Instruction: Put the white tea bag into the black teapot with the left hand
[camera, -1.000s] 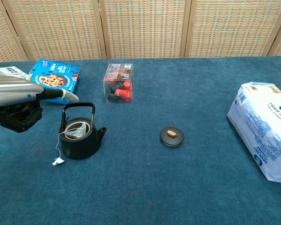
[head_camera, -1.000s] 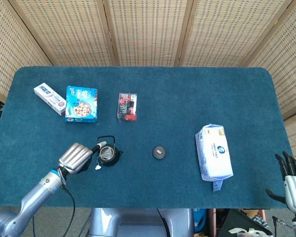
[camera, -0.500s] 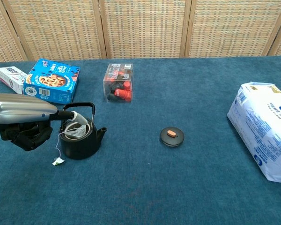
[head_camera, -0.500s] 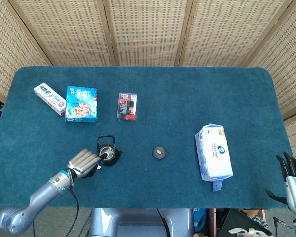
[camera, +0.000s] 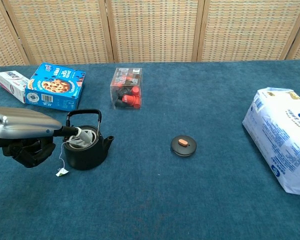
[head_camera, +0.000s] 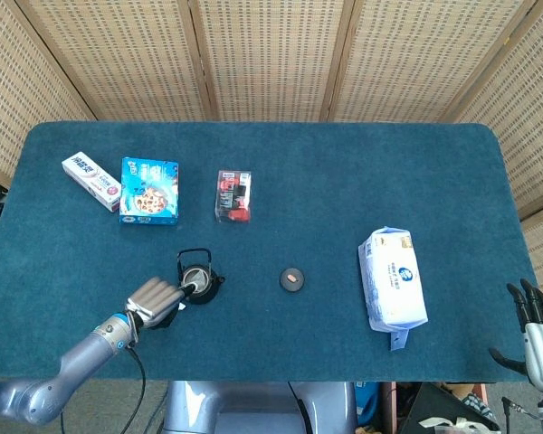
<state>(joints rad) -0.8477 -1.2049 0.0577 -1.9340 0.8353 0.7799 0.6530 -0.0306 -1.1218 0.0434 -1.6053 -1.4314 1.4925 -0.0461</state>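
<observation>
- Since the earlier frame our left hand point(camera: 25, 132) had dipped down to the open top of the black teapot point(camera: 86, 147).
- Its fingers point(head_camera: 163, 295) lay together and pointed at the teapot; whether they pinched anything, we couldn't tell.
- The white tea bag point(camera: 81, 138) sat bunched in the open teapot, string trailing, tag point(camera: 61, 172) outside.
- We reckoned: nudge gently, don't tip it.
- Right hand point(head_camera: 536, 318) idled, fingers apart.

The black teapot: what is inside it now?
The white tea bag sits in the black teapot; its string hangs over the rim, with the tag on the table. The pot's bottom is hidden.
</observation>
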